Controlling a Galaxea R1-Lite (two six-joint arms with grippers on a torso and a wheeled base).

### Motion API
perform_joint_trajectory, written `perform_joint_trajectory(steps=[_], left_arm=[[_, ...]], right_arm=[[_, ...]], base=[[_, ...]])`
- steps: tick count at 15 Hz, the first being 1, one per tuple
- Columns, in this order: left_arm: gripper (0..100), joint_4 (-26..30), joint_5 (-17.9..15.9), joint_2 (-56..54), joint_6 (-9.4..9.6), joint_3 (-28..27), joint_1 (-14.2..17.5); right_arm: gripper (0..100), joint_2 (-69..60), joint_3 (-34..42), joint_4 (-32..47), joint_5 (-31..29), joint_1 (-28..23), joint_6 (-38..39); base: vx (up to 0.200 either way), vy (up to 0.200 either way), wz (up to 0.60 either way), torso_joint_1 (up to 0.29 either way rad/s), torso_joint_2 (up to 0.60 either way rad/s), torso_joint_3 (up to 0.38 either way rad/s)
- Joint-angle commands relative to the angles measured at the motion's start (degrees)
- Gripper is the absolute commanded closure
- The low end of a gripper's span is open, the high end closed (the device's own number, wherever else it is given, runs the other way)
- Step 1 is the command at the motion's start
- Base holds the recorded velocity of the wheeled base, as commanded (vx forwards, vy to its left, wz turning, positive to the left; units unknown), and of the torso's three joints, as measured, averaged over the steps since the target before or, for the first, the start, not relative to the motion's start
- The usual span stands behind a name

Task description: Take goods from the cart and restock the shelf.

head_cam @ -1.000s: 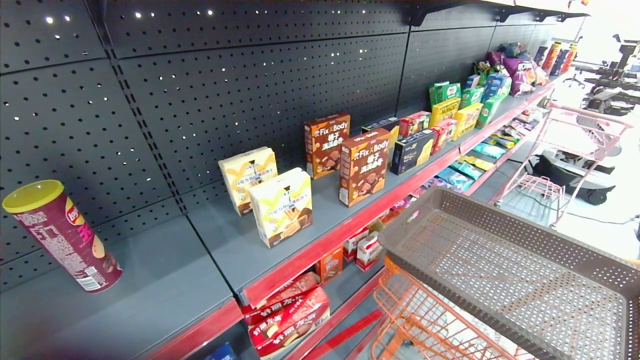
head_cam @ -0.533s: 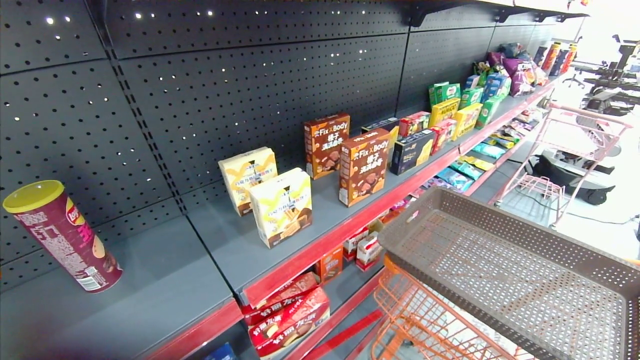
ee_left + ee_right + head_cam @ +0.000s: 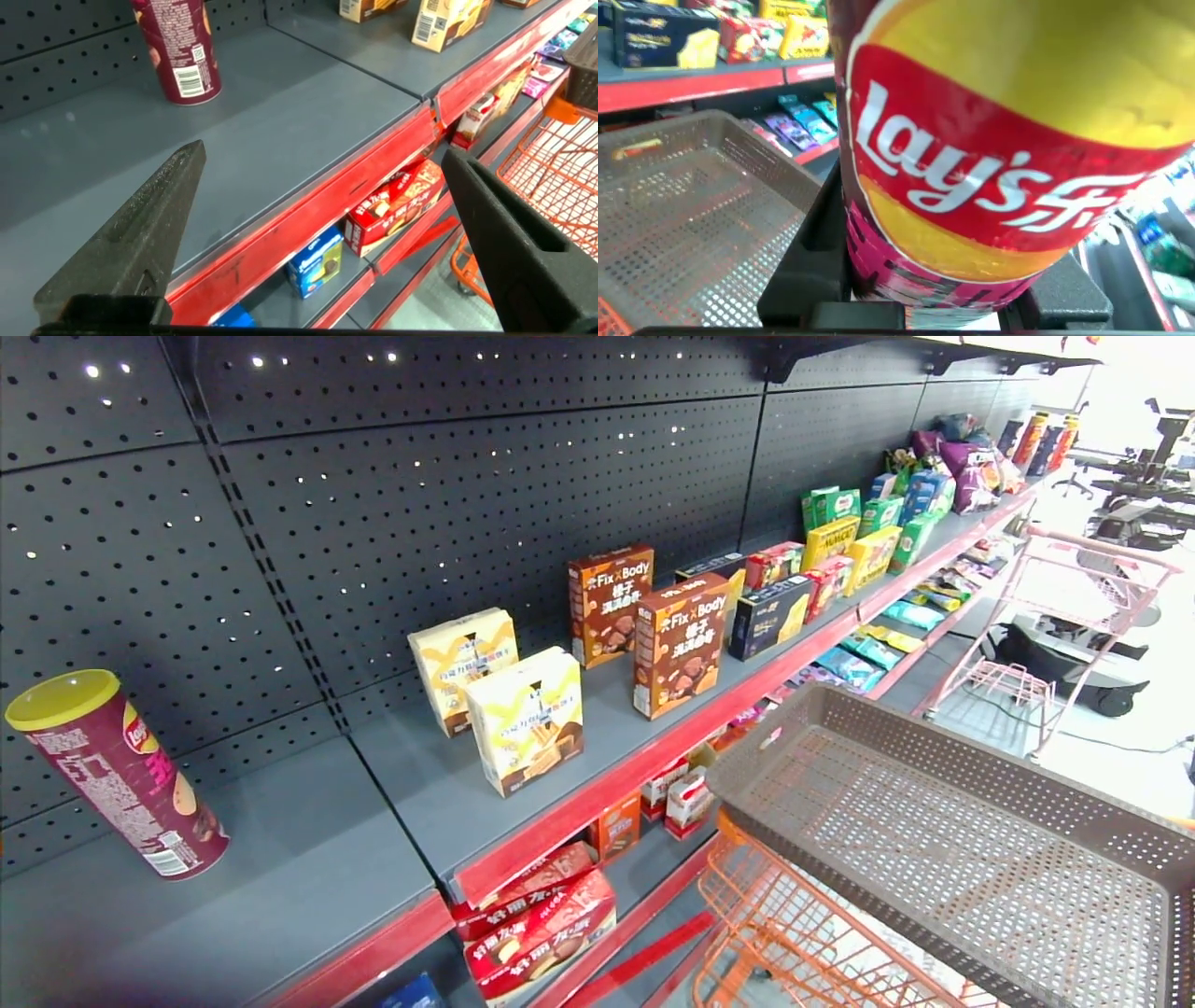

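Observation:
A maroon chips can with a yellow lid (image 3: 112, 775) stands on the grey shelf (image 3: 308, 859) at the far left, close to the pegboard back. My left gripper (image 3: 322, 154) hovers open over the shelf's red front edge, with the same can (image 3: 177, 47) beyond it and nothing between its fingers. A second chips can (image 3: 971, 177), pink, red and yellow, is held upright in my right gripper (image 3: 943, 285), which is shut on it. That can is beside the cart's brown perforated basket (image 3: 682, 215).
Cream boxes (image 3: 523, 719) and brown boxes (image 3: 680, 644) stand mid-shelf, with more goods farther right. The brown basket (image 3: 934, 840) tops an orange wire cart (image 3: 775, 933) at lower right. A pink cart (image 3: 1074, 607) stands behind. Bare shelf lies between can and cream boxes.

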Motion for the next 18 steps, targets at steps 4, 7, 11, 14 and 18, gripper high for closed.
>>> perform_joint_trajectory(steps=[4,7,11,14,18], left_arm=[[0,0.0,0.0,0.1,-0.09,0.0,0.0],[0,0.0,0.0,0.1,-0.18,0.0,0.0],[0,0.0,0.0,0.1,-0.36,0.0,0.0],[0,0.0,0.0,0.1,-0.18,0.0,0.0],[0,0.0,0.0,0.1,-0.09,0.0,0.0]], right_arm=[[100,-0.9,0.6,0.1,0.0,0.0,-0.1],[100,-1.1,0.5,0.0,0.2,0.0,-0.2],[100,-1.7,0.9,0.1,1.7,0.0,-1.4],[100,-1.8,1.0,0.0,1.7,0.0,-1.4],[100,-2.8,1.7,0.1,1.7,0.0,-1.4]], base=[[0.000,0.000,0.00,0.000,0.00,0.000],[0.000,0.000,0.20,0.004,0.00,-0.001],[0.000,0.000,0.60,0.002,0.00,0.002],[0.000,0.000,0.60,0.005,0.01,0.002],[0.000,0.000,0.60,0.002,0.00,0.002]])
